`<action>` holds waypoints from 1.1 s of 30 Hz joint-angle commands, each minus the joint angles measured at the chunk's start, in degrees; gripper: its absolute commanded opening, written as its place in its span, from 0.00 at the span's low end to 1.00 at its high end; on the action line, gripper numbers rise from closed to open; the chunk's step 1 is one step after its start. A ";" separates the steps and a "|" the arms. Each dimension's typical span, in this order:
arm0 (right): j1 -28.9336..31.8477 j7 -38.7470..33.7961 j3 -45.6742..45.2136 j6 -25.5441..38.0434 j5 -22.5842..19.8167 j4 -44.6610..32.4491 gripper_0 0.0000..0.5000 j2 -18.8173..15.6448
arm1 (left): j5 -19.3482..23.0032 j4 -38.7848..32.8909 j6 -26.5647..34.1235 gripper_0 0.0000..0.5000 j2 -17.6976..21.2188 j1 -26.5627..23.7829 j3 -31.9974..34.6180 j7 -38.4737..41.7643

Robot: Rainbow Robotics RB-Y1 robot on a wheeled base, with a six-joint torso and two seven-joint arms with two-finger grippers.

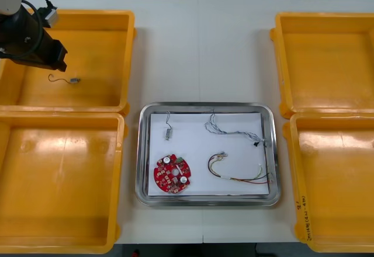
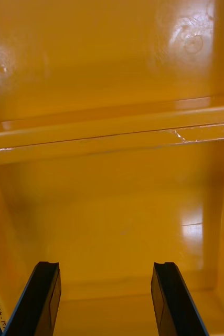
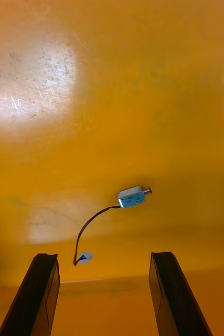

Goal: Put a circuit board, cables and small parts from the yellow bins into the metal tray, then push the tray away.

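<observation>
Nearest the robot, the near-left yellow bin (image 1: 58,181) and the near-right yellow bin (image 1: 333,181) sit at either side of the desk (image 1: 204,47). The right gripper (image 2: 105,269) hangs high above the near-right bin, close to its near wall. Its two black fingers are spread wide apart above the bin's glossy floor and grip nothing. Beyond them, the doubled rim where this bin meets the far-right yellow bin (image 1: 324,52) runs across the wrist view

Between the two pairs of bins lies the metal tray (image 1: 142,152), white inside with a shiny rim. In its near-left part rests the round red circuit board (image 1: 173,174), lying flat. In its near-right part is the red and yellow cable (image 1: 236,172), curled into a loose loop with one end trailing toward the tray's right wall. Farther back on the right, the twisted blue and white cable (image 1: 234,131) snakes from the middle of the far edge out to the right rim. In the far-left corner of the tray sits a small metal part (image 1: 168,129), its thin wire pointing to the far edge

Farther still, the left arm (image 1: 23,29) reaches over the far-left yellow bin (image 1: 99,35) from its left side. The left gripper (image 3: 104,258) hovers above that bin's floor, its fingers standing well apart and clasping nothing. A second small metal part (image 3: 132,197) lies on the floor just beyond the fingertips, clear of both. Its black wire curves back to a small white plug (image 3: 85,257) that lies between the two fingers, nearer the one on the wire's side
</observation>
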 commanded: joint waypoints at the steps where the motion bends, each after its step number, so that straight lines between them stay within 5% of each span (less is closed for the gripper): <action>1: 1.23 -1.13 -2.06 -1.71 1.14 -1.95 1.00 -1.84 | -1.43 -1.96 -1.25 1.00 -1.83 -3.10 1.18 7.58; 17: 4.57 -0.86 -1.97 -9.44 0.88 -1.95 1.00 -0.79 | -1.43 2.97 -8.99 1.00 -3.50 -3.10 -4.01 8.89; 33: 6.06 0.28 -1.70 -8.65 -1.49 -3.71 1.00 -2.54 | 0.24 8.42 -14.08 1.00 -3.50 -2.92 -8.49 8.10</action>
